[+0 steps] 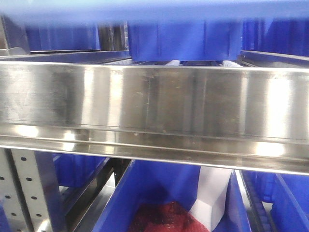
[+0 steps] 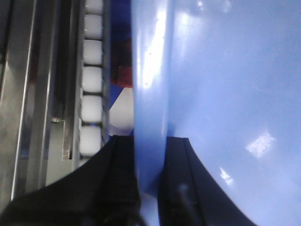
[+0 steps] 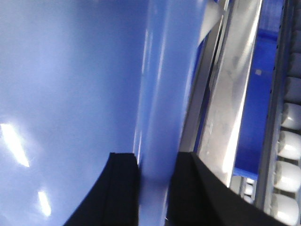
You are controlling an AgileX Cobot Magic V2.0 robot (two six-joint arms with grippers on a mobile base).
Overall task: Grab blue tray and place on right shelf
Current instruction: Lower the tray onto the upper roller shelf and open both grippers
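The glossy light-blue tray (image 2: 225,94) fills most of the left wrist view, and my left gripper (image 2: 149,155) is shut on its flared rim, one black finger on each side. In the right wrist view the same blue tray (image 3: 70,80) fills the left half, with my right gripper (image 3: 157,162) shut on its opposite rim. From the front camera the tray (image 1: 159,8) is a blurred blue band along the top edge, above the right shelf's broad reflective steel beam (image 1: 154,101). Neither gripper shows in the front view.
A deep dark-blue bin (image 1: 183,41) stands on the shelf behind the beam, on white rollers (image 2: 91,80). Below the beam another dark-blue bin (image 1: 159,193) holds something red and a white sheet. A perforated upright (image 1: 21,188) stands at lower left. Roller tracks (image 3: 289,155) run beside the tray.
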